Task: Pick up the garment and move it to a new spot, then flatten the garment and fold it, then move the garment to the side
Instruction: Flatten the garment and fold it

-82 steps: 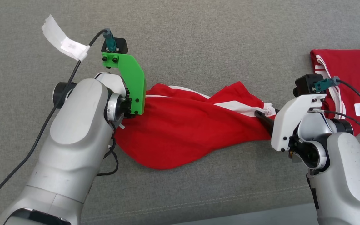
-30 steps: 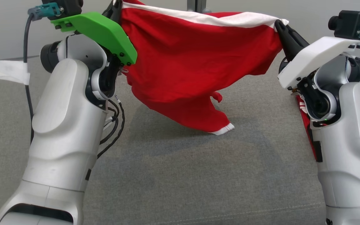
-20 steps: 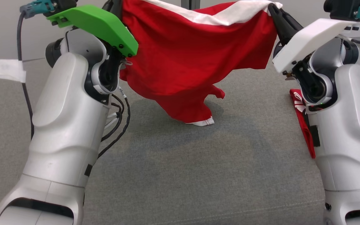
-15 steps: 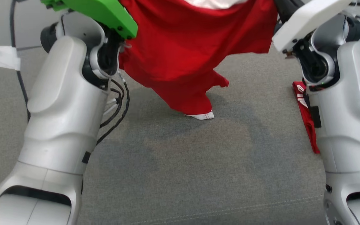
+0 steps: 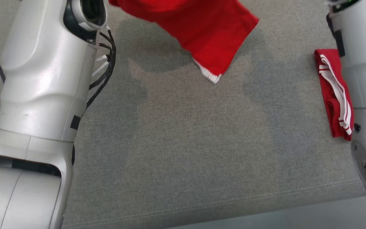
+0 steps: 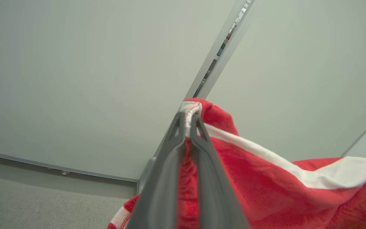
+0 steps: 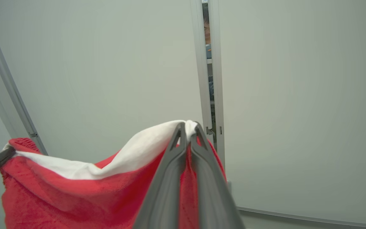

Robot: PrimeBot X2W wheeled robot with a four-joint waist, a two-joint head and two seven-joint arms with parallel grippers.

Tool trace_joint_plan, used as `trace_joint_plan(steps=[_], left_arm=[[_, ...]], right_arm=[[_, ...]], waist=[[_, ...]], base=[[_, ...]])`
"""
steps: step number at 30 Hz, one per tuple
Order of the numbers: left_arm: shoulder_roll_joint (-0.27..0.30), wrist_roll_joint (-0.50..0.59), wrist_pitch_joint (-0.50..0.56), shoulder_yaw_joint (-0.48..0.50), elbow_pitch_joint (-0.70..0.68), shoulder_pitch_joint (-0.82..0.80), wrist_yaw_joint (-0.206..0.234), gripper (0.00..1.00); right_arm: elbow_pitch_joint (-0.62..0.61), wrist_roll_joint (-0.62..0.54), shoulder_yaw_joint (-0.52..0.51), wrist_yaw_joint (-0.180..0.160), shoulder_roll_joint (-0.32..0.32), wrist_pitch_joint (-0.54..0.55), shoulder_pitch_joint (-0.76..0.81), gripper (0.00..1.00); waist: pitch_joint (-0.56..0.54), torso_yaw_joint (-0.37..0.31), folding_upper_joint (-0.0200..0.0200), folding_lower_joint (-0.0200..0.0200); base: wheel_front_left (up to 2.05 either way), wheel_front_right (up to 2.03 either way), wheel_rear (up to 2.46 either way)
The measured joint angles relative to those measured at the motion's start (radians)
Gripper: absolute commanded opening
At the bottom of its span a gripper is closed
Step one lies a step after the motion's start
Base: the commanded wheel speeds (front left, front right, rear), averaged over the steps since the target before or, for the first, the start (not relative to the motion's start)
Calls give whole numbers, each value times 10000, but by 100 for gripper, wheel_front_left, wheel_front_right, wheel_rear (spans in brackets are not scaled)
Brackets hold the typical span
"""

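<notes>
1. The left gripper (image 6: pixel 187 116) is clamped on the puckered end of the white band (image 6: pixel 329 173) of the red garment (image 6: pixel 265 190), its dark fingers pinched together with cloth between them
2. The right gripper (image 7: pixel 187 127) is closed just as tightly on the band's other end, so the garment hangs slung between the two, high before pale wall panels (image 7: pixel 281 95)
3. From the head view, the garment's lower corner (image 5: pixel 213 78), edged in white striped trim, dangles over the grey upholstered surface (image 5: pixel 186 143) between the left arm (image 5: pixel 43 79) and right arm (image 5: pixel 364 79); whether it touches cannot be told
4. The step in hand looks like carrying the garment to its new spot; done well, both pinches hold firm, the band is kept level and taut, and the hem lands first so the cloth lays out flat, well apart from the folded red-and-white garment (image 5: pixel 330 95)
5. The cloth reads as a soft, limp, faintly fuzzy knit falling in loose folds; the surface is coarse grey weave with a stitched seam (image 5: pixel 233 199) near its front edge; the arms are smooth, glossy shells
</notes>
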Motion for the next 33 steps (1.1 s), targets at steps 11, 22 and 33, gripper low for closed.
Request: trace_joint_plan(steps=[11,22,33], left_arm=[[-4,297,-1597,341,161,-1359,-757,0],[4,1818,-1647,1668,-2061,-480,-1774,0],[0,1682,-1645,1175,-1605,1081,-2134,0]], right_arm=[[1778,-1087,-788,2,-10,-2955,-2248,0],[456,-1758,-451,8,247,-3317,-1895,0],[-324,167,1377,8,-894,-2556,123,0]], waist=[[1512,48,0,1],[2281,31,0,1],[1968,29,0,1]], base=[[0,0,0],[0,0,0],[0,0,0]])
